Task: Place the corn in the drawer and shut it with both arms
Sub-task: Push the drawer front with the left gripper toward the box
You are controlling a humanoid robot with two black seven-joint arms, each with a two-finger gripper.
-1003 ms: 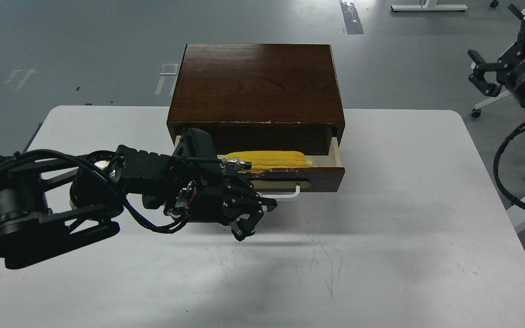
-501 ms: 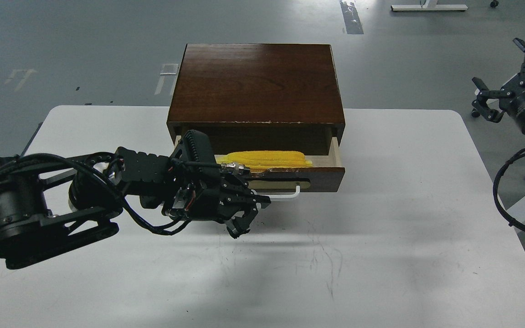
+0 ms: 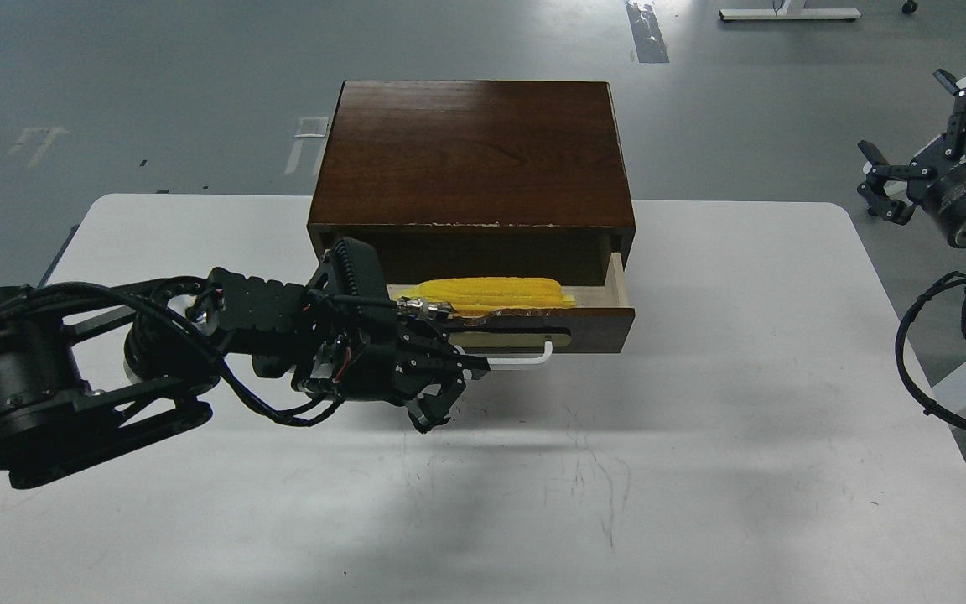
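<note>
The yellow corn [image 3: 491, 293] lies lengthwise inside the open drawer [image 3: 594, 326], which is pulled partly out of the dark wooden cabinet [image 3: 470, 151]. The drawer's white bar handle [image 3: 525, 361] shows on its front. My left gripper [image 3: 452, 393] hangs closed and empty just in front of the drawer's left half, its upper finger [image 3: 470, 366] near the handle's left end. My right gripper [image 3: 915, 147] is raised off the table's right side, far from the drawer, with its fingers spread and empty.
The cabinet stands at the back middle of the white table [image 3: 701, 470]. My left arm [image 3: 72, 394] lies across the table's left part. Cables [image 3: 919, 335] hang from my right arm beyond the table's right edge.
My left gripper has drifted a little left and back from the handle, staying closed. My right gripper has shifted slightly at the far right. Corn and drawer have not moved.
</note>
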